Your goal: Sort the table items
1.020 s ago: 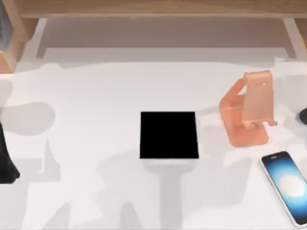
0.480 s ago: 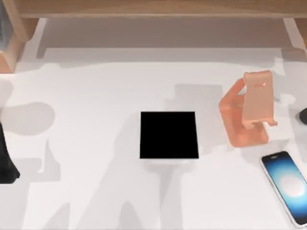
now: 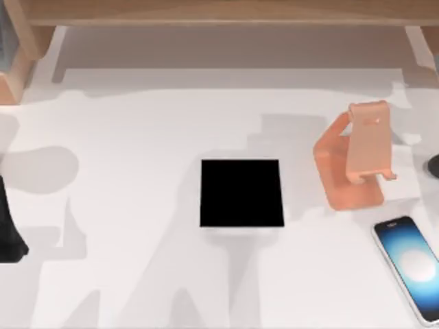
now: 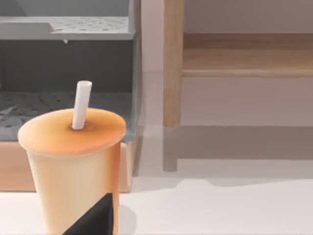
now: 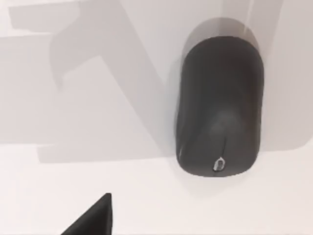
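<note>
The left arm [image 3: 9,229] appeared as a matte black, angular mass; black wedge-shaped claw tips edged into both wrist views, unmarked.

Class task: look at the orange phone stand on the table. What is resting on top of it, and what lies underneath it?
Nothing rests on the orange phone stand; the smartphone lies flat nearby. Under it, the white table; the patch beneath its base is covered.

1. Mouse [image 3: 433,164]: top view shows just a sliver, cut by right edge.
2. Smartphone [image 3: 410,264]: lower right corner cropped.
3. Cup [image 4: 73,171]: base cut off in left wrist view.
</note>
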`<state>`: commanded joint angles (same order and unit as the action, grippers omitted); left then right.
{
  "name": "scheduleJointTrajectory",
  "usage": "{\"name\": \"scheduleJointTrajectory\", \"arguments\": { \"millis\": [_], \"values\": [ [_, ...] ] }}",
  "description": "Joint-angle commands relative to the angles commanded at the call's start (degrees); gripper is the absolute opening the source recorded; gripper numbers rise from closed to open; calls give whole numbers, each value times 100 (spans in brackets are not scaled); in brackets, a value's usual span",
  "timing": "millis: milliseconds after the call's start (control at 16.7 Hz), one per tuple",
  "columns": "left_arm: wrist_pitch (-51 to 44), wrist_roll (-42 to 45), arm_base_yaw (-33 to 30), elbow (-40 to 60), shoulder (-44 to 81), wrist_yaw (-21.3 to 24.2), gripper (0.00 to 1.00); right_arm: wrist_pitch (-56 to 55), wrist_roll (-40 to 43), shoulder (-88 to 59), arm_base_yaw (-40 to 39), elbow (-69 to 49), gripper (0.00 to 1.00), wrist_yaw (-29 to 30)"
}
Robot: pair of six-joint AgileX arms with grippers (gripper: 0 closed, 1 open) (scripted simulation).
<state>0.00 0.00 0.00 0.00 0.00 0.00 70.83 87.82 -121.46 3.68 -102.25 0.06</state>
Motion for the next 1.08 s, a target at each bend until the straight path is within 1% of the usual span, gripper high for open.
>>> {"name": "scheduleJointTrajectory", "arguments": {
  "millis": [180, 660, 960, 1080],
  "values": [
    [0, 0, 0, 0, 0, 0, 100, -198, -16, -60, 13, 154, 100, 1],
    [0, 0, 0, 0, 0, 0, 100, -1672, -14, -486, 19, 1184, 100, 5],
    [0, 0, 0, 0, 0, 0, 100, -1787, -12, -526, 20, 1271, 100, 5],
    [0, 0, 0, 0, 0, 0, 100, -1787, -12, -526, 20, 1271, 85, 5]
  ]
}}
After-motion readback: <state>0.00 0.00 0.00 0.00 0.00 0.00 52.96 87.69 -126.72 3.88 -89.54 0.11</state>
